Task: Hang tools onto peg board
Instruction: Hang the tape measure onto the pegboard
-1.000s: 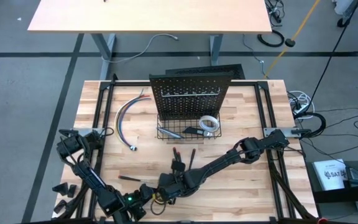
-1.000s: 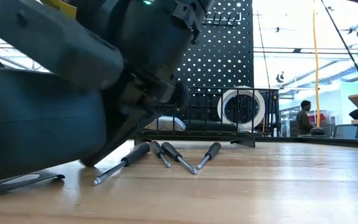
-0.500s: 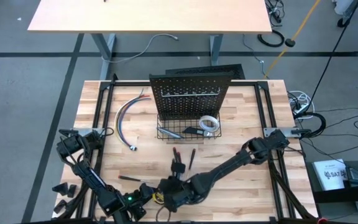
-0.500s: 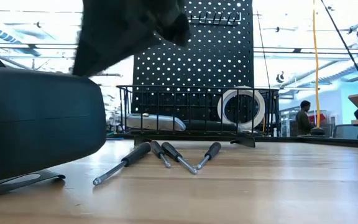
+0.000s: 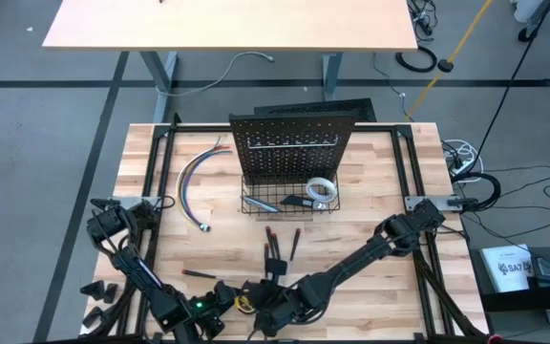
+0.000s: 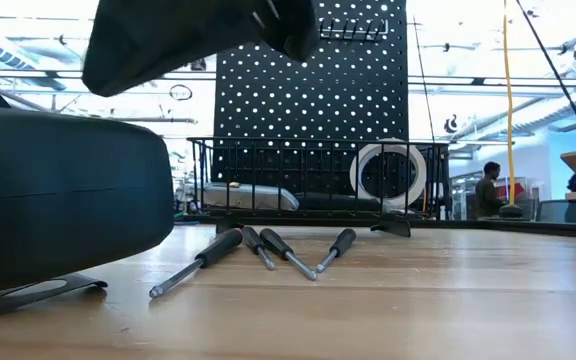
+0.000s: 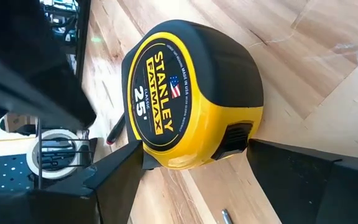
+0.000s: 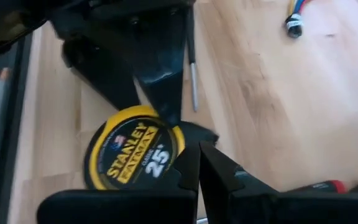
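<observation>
The yellow-black tape measure [image 7: 185, 93] sits between the fingers of my left gripper [image 7: 194, 168], near the table's front edge [image 5: 242, 304]. My right gripper [image 8: 199, 152] is shut and hovers just above and beside the tape measure [image 8: 132, 155], holding nothing. Several dark, red-ended screwdrivers [image 6: 268, 250] lie flat on the wood in front of the peg board [image 5: 294, 143], and one more [image 5: 197, 274] lies to the left. The basket [image 6: 308, 180] at the board's foot holds the white tape roll [image 6: 391, 173] and the grey-blue utility knife [image 6: 243, 195]. My left gripper pinches the tape measure's case between its two fingers. One finger [image 7: 120, 177] meets the rim of the labelled face [image 7: 143, 152], and the other [image 7: 291, 168] meets the black side by the button [image 7: 248, 140]. The fingers slant down. Whether the case rests on the table, I cannot tell.
A bundle of coloured cables [image 5: 194, 177] lies at the far left of the table. Black frame rails [image 5: 160, 182] run along both sides. Bare wood [image 6: 448, 300] stretches to the right of the screwdrivers. A person [image 6: 488, 190] stands far off in the room.
My right gripper, still shut, has risen from table height and drawn back toward the near edge, away from the screwdrivers. It now hangs over the tape measure. The tape measure and the screwdrivers have stayed where they were.
</observation>
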Motion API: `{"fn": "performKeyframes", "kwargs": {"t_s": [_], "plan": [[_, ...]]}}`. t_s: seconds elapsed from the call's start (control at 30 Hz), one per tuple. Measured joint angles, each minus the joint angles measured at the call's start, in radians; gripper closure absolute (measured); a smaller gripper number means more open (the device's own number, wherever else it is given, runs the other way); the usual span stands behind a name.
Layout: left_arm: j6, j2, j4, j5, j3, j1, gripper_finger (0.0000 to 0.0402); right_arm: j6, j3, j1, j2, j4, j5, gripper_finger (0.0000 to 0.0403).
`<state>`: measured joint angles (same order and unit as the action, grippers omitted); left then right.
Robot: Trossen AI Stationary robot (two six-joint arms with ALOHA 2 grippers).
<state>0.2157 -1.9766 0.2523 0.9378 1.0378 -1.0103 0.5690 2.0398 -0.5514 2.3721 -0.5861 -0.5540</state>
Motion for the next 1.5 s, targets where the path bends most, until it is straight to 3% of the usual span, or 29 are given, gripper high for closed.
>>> {"fn": "performKeyframes", "kwargs": {"t_s": [0.2,0.37,0.87,1.5], "plan": [[0.0,0.0,-0.004,0.011,-0.001,-0.005,0.0109,0.052,-0.115,0.002,-0.006,0.146,0.07,0.0403],[0.002,0.003,-0.008,0.009,-0.001,-0.006,0.0109,0.11,-0.186,0.009,-0.011,0.23,0.065,0.0403],[0.001,0.009,-0.005,0.011,-0.002,-0.006,0.0109,0.287,-0.189,0.02,-0.008,0.124,0.1,0.0403],[0.037,0.009,-0.036,0.009,-0.002,0.02,0.0109,0.302,-0.192,0.02,-0.008,0.124,0.113,0.0403]]}}
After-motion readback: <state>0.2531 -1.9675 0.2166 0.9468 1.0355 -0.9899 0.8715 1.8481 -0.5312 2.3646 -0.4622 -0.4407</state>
